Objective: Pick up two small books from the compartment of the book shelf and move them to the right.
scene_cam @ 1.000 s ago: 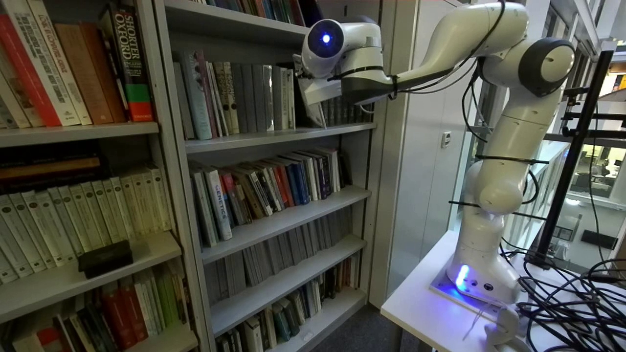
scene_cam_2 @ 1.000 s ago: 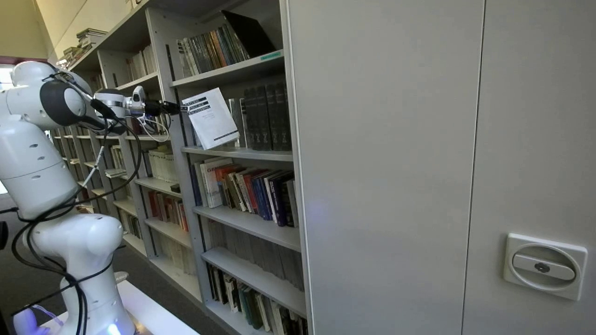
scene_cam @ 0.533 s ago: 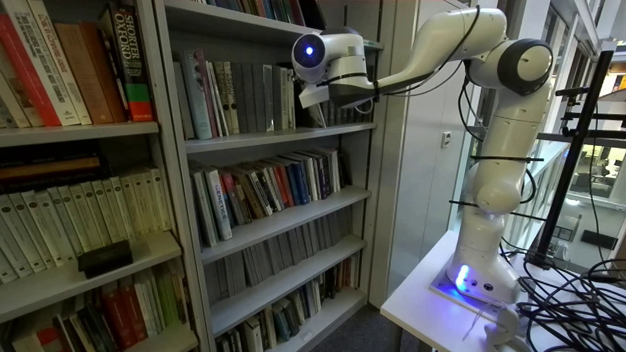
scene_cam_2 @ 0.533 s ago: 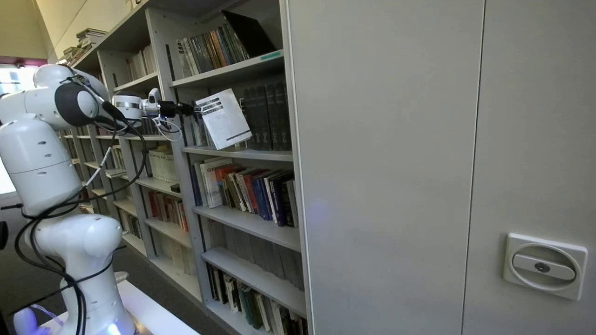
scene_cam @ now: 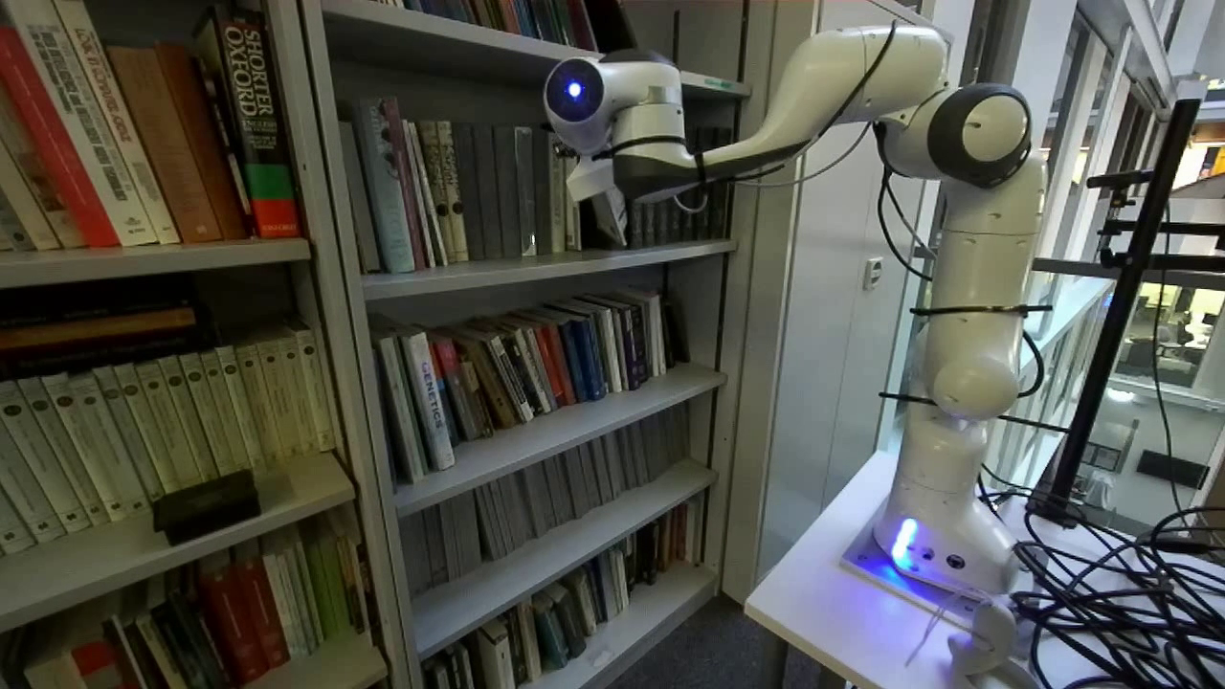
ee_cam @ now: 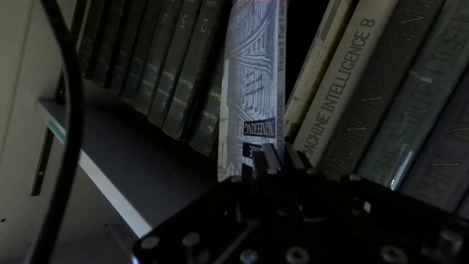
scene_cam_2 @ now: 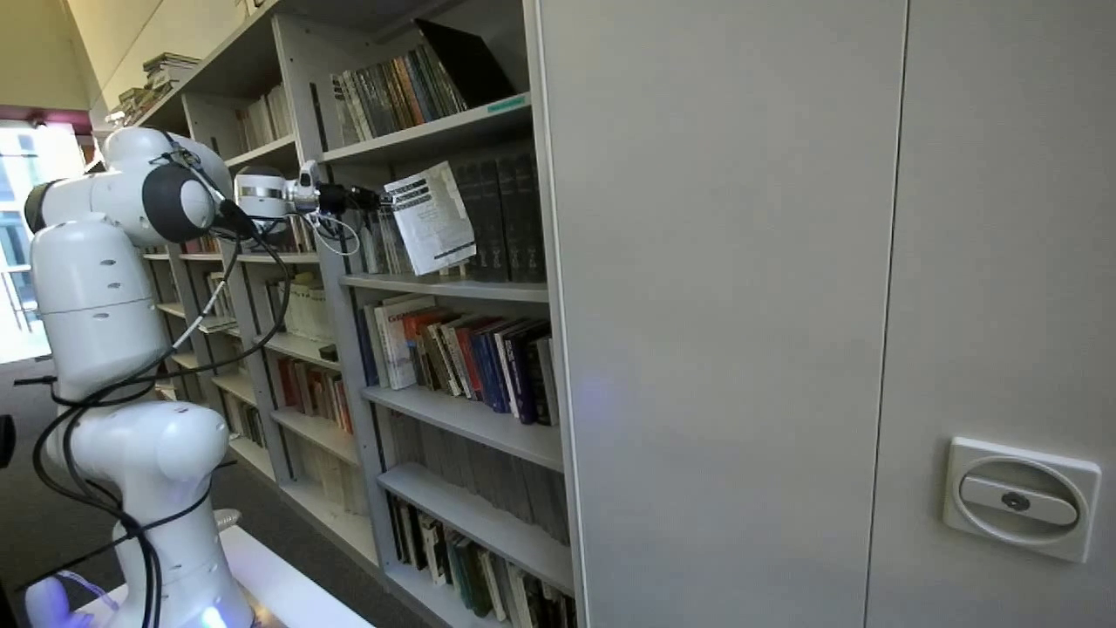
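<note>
The grey book shelf [scene_cam: 335,239] also shows in an exterior view [scene_cam_2: 301,96]. Its compartment [scene_cam: 536,266] holds upright grey, white and dark spines; its shelf board shows in the wrist view [ee_cam: 139,176]. My gripper [ee_cam: 281,157] is shut on a thin white-and-grey book [ee_cam: 253,84], at the spine-side corner. The book hangs tilted in the compartment opening in an exterior view [scene_cam_2: 432,218] and is mostly hidden behind the wrist in an exterior view [scene_cam: 612,215]. I cannot tell whether it touches the shelf board. I cannot tell which is the second small book.
Dark encyclopedia volumes [ee_cam: 183,80] stand on one side of the held book; Machine Intelligence books [ee_cam: 340,73] lean close on the other. A shelf board [scene_cam_2: 436,135] is above. A grey cabinet door [scene_cam_2: 724,305] adjoins the shelf. A black cable [ee_cam: 73,110] hangs before the wrist camera.
The arm has carried the held book towards and further into the compartment, closer to the dark volumes. The gripper has stayed shut on it. The shelved books have not visibly moved.
</note>
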You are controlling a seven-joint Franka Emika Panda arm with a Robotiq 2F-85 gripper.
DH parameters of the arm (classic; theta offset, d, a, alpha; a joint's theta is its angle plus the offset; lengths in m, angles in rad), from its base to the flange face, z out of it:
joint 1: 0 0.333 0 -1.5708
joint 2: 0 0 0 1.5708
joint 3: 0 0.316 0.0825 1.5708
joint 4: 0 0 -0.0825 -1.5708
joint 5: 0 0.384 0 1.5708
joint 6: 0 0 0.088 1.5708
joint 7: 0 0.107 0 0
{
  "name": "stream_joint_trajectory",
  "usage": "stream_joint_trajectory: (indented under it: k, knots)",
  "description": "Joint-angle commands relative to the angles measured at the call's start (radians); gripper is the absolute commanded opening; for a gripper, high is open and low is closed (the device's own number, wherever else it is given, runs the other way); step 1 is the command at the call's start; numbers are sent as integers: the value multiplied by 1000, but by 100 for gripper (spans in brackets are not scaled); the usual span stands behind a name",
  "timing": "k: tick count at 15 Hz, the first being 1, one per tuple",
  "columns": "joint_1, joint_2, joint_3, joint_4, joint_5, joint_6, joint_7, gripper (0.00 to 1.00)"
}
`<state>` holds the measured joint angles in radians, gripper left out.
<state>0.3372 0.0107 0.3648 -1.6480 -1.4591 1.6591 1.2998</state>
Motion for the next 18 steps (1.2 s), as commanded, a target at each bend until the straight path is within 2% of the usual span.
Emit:
stream_joint_trajectory:
  k: [1, 5, 11, 15, 18]
  knots:
    - [1, 60, -14, 111, -34, 20, -57, 2]
    - [13, 73, -10, 139, -22, 78, -38, 2]
    - [31, 51, 2, 108, 11, 279, -11, 2]
    - [33, 28, -6, 80, 41, 329, 8, 2]
    - [19, 5, -13, 51, 155, 410, 109, 2]
